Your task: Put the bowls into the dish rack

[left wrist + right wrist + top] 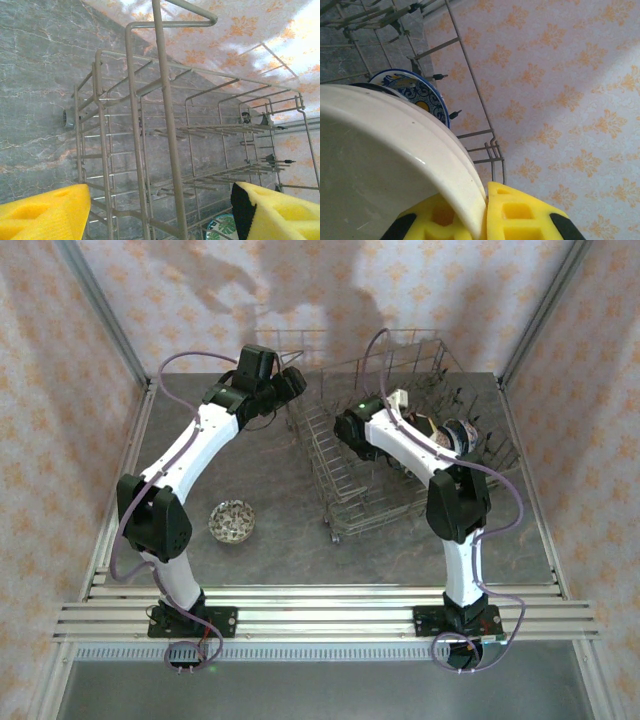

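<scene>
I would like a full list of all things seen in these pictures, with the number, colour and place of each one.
dish rack: one, grey wire, centre-right of the table
cream bowl: one, plain cream, held by its rim at the rack
blue-white bowl: one, blue and white with an orange centre, in the rack's right end
teal-leaf bowl: one, white with teal leaves, partly seen low among the rack's wires
patterned bowl: one, speckled brownish, upright on the table left of the rack
table: one, grey marble
left gripper: one, yellow fingers, open, at the rack's far left corner
right gripper: one, yellow fingers, shut on the cream bowl's rim
</scene>
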### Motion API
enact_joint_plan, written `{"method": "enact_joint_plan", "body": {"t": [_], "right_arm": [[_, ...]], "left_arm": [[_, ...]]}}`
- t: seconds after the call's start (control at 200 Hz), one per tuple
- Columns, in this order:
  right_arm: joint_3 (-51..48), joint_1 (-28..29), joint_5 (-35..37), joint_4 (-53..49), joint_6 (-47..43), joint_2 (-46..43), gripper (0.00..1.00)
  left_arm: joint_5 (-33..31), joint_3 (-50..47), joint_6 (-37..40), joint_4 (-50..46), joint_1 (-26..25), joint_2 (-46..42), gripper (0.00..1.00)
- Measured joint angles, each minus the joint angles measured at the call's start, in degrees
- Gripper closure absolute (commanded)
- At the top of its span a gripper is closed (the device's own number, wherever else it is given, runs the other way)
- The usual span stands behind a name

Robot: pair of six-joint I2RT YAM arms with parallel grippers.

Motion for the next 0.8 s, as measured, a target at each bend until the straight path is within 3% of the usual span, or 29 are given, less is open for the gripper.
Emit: {"method": "enact_joint_plan", "body": {"t": [0.38,0.801], "right_arm": [[1.18,2.19,-1.95,0.04,0.87,2.19,1.0],[2.03,2.51,-1.75,-0.04,3.13,4.48,1.0]], "left_arm": [[2.29,1.18,1.57,-1.73,4.04,-0.33,0.24],[3.91,1.18,2.51,-2.78,4.22,-0.35,0.24]]}}
